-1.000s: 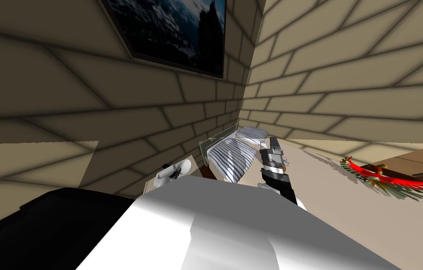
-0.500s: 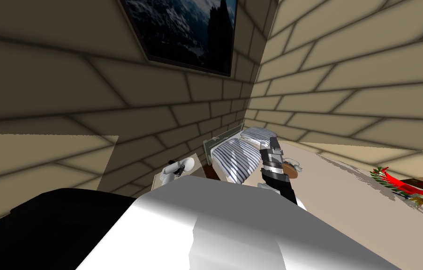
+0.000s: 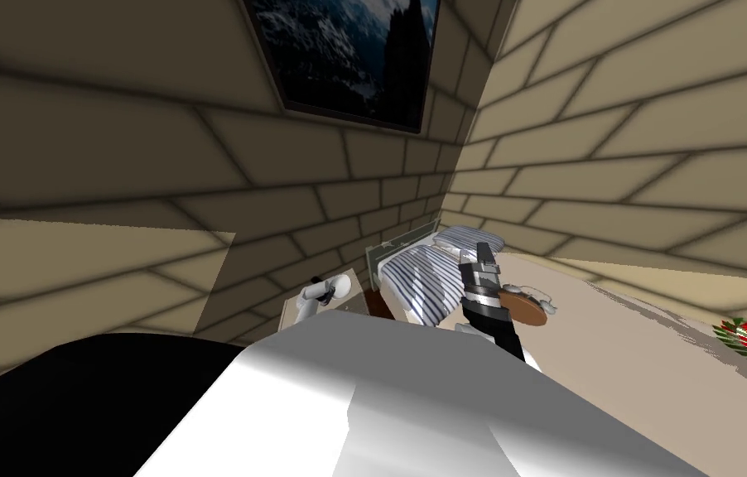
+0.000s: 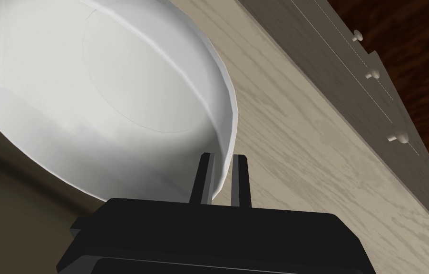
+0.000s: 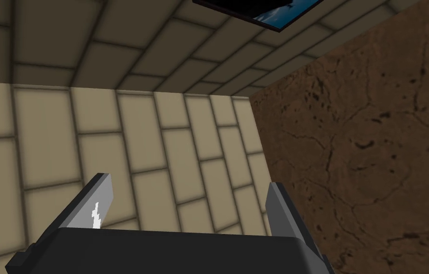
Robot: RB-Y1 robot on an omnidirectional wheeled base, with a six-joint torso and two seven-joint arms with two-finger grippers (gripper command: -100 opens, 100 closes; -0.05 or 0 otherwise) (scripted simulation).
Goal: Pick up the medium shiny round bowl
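Left wrist view: the left gripper [image 4: 221, 161] is pinching the rim of the white bowl [image 4: 113, 85] from both sides, holding it over a pale wooden cabinet top [image 4: 313, 157] with small knobs [image 4: 396, 138]. Head view is showing that bowl at eleven o'clock from me, beside the striped bed [image 3: 421, 281]. At one o'clock the right gripper [image 5: 190, 181] is hanging with its fingers spread.
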